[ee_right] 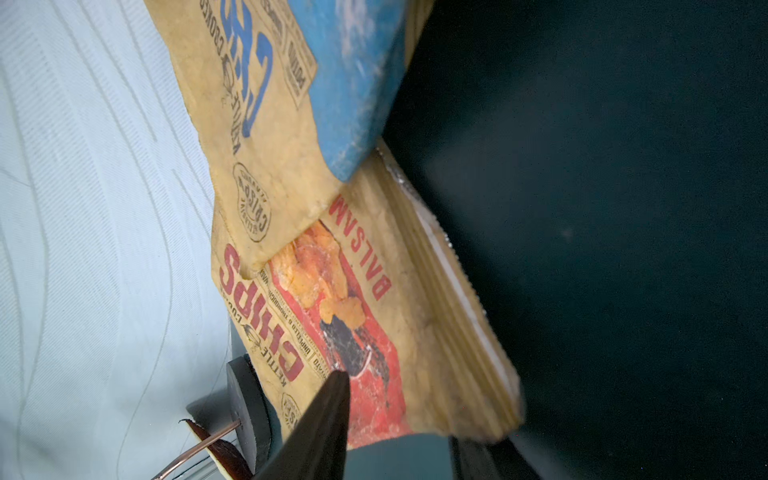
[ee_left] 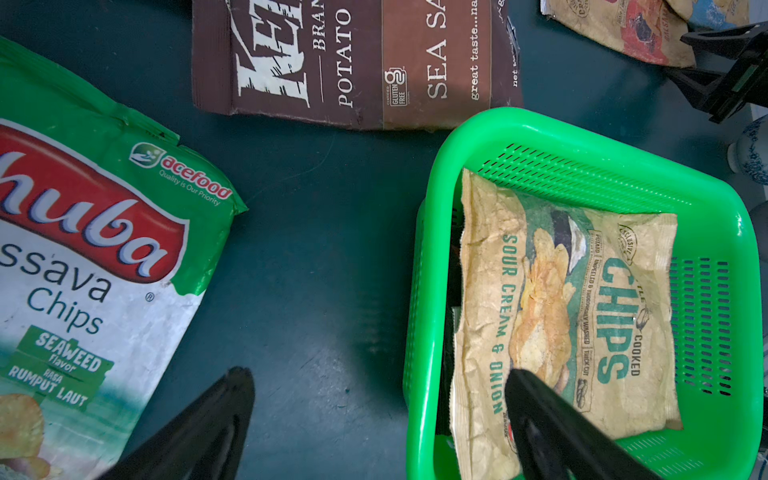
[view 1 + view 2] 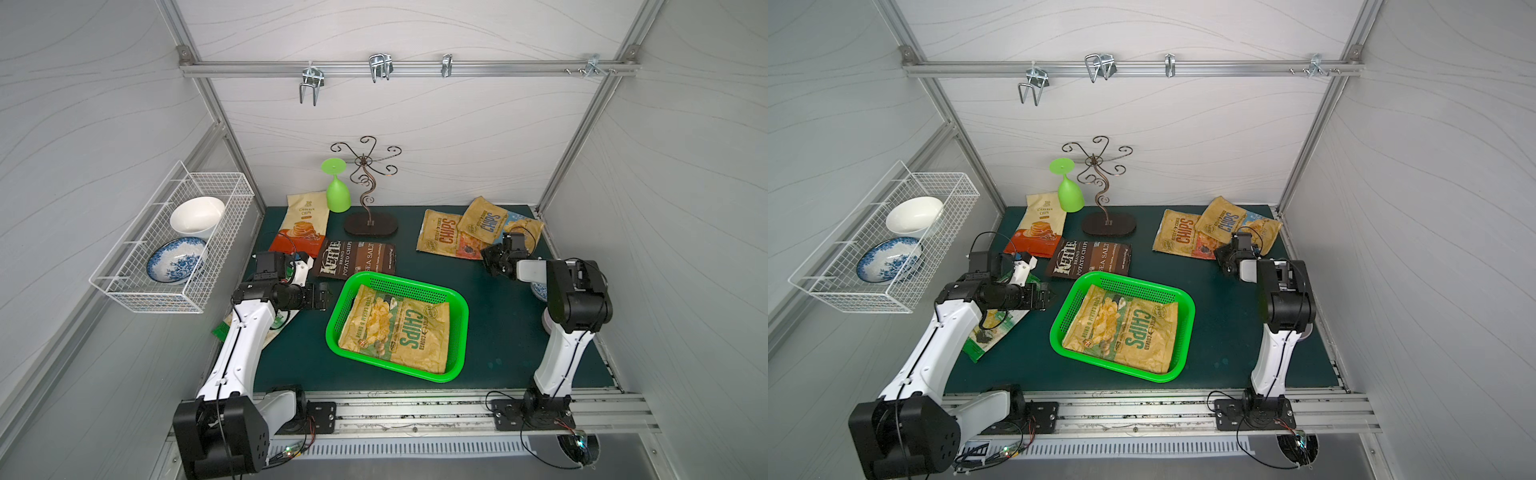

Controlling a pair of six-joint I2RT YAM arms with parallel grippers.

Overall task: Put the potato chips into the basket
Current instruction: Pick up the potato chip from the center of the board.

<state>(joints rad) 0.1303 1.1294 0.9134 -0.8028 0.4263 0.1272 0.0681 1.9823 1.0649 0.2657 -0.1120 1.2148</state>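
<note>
Sour-cream bag (image 3: 399,332) lies in basket (image 3: 337,320). Kettle bag (image 3: 355,257) just behind basket. Balsamic bag (image 3: 442,237) behind-right, another bag (image 3: 484,220) overlapping it.

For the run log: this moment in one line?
left gripper: open, beside basket | right gripper: astride red CHIPS bag | basket: holds green CHIPS bag

Brown bag (image 2: 353,62) "KETTLE"; tan bag (image 2: 569,316) "SOUR CREAM & ONION"

Between left end effector (image 3: 1048,297) and right end effector (image 3: 1222,254), on the tabletop (image 3: 1225,332): green basket (image 3: 1158,377) with one tan chip bag (image 3: 1125,328) inside.
</note>
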